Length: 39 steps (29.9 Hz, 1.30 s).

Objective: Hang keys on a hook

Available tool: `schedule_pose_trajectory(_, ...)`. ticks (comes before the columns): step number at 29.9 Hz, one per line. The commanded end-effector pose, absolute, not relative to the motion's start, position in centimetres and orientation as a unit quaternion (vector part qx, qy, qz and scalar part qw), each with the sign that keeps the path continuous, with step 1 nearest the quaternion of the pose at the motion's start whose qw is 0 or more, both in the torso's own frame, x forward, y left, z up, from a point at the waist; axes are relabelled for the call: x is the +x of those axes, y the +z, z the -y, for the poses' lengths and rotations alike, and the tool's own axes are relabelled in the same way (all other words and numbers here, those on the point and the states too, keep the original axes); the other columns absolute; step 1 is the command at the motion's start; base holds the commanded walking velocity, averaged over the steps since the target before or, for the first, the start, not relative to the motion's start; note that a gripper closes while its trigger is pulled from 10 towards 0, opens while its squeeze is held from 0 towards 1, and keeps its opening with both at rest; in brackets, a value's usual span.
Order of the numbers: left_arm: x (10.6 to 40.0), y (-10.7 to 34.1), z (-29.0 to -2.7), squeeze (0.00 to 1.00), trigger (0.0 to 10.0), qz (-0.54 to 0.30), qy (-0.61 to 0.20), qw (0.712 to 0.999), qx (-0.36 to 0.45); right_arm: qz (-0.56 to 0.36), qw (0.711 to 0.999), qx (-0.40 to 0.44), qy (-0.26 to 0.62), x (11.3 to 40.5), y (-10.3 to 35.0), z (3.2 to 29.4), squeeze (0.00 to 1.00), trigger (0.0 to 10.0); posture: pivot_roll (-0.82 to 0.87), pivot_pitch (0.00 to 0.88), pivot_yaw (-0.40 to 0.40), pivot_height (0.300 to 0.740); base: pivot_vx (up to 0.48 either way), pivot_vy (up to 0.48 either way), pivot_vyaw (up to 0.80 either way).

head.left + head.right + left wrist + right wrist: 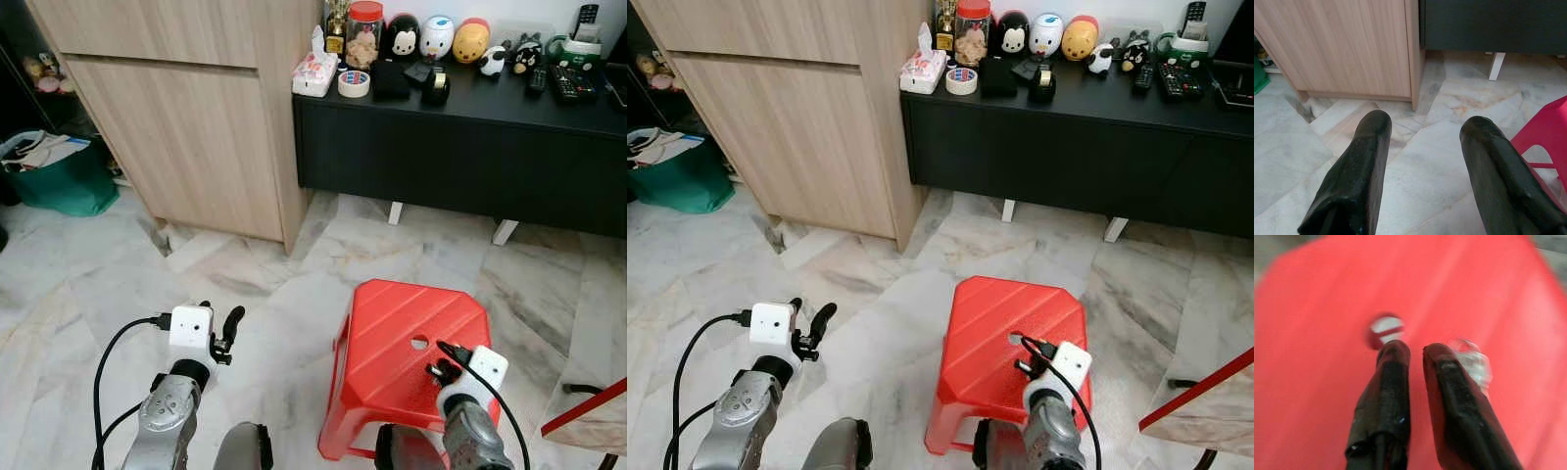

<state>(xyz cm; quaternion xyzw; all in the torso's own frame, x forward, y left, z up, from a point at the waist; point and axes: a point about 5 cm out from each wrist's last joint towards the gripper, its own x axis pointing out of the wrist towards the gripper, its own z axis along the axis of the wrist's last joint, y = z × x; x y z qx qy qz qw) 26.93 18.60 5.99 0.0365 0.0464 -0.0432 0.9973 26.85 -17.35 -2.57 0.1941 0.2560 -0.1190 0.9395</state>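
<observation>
Left pincer (pixel 1422 161): wide apart, empty, held over the marble floor (pixel 88 294) to the left of the stool.
Right pincer (pixel 1415 352): fingers nearly together, a thin gap between them, low over the stool top. Nothing plainly gripped.
Stool (pixel 392 343): red plastic, round hole (pixel 419 342) in the seat, standing on the floor in front of the worktop. The right pincer sits just beside the hole.
Keys: not identified. A pale, glassy blur (pixel 1471 363) lies against the outer side of one right finger in the right wrist view; possibly a key ring, too blurred to confirm.
Hook: none made out.
Cabinet (pixel 186 127): light wood, standing left of the worktop and touching its end.
Worktop (pixel 470 147): low black unit on white legs, along the far wall.
On worktop: tissue pack (pixel 314 70), tape roll (pixel 354 83), red-lidded jar (pixel 364 33), three round character figures (pixel 436 37), black pouch (pixel 390 78), remotes (pixel 568 83).
Green bin (pixel 61 176): on the floor at far left, papers on top.
Far right: red-edged marble slab (pixel 588 397), corner in view.
</observation>
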Motion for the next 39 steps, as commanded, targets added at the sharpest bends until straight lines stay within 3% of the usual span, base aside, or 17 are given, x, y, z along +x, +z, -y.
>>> schedule_pose_trajectory(1,26.4,5.4,-18.9,0.00,10.0,-0.057,-0.039,0.997,0.042,-0.266,0.941,0.182,-0.106,26.8,-2.7,17.0,1.00,10.0,0.07,0.079,0.003,0.630,0.000,0.000,0.00)
schedule_pose_trajectory(16,26.2,5.6,-18.4,0.00,10.0,-0.051,-0.045,0.997,0.039,-0.274,0.943,0.147,-0.123,28.5,-1.5,17.7,1.00,10.0,0.08,0.116,-0.002,0.630,0.000,0.000,0.00)
schedule_pose_trajectory(23,25.6,5.2,-18.3,0.00,10.0,-0.059,-0.046,0.997,0.036,-0.320,0.931,0.118,-0.128,27.4,-2.6,17.8,1.00,10.0,0.07,0.114,-0.003,0.630,0.000,0.000,0.00)
schedule_pose_trajectory(24,25.6,5.2,-18.2,0.00,10.0,-0.059,-0.046,0.997,0.036,-0.328,0.928,0.117,-0.132,27.1,-2.9,17.9,0.00,10.0,0.08,0.114,-0.002,0.630,0.000,0.000,0.00)
schedule_pose_trajectory(39,24.4,5.1,-18.4,0.00,10.0,-0.066,-0.042,0.996,0.036,-0.345,0.919,0.117,-0.153,26.8,-3.1,19.1,0.00,10.0,0.09,0.166,-0.003,0.630,0.000,0.000,0.00)
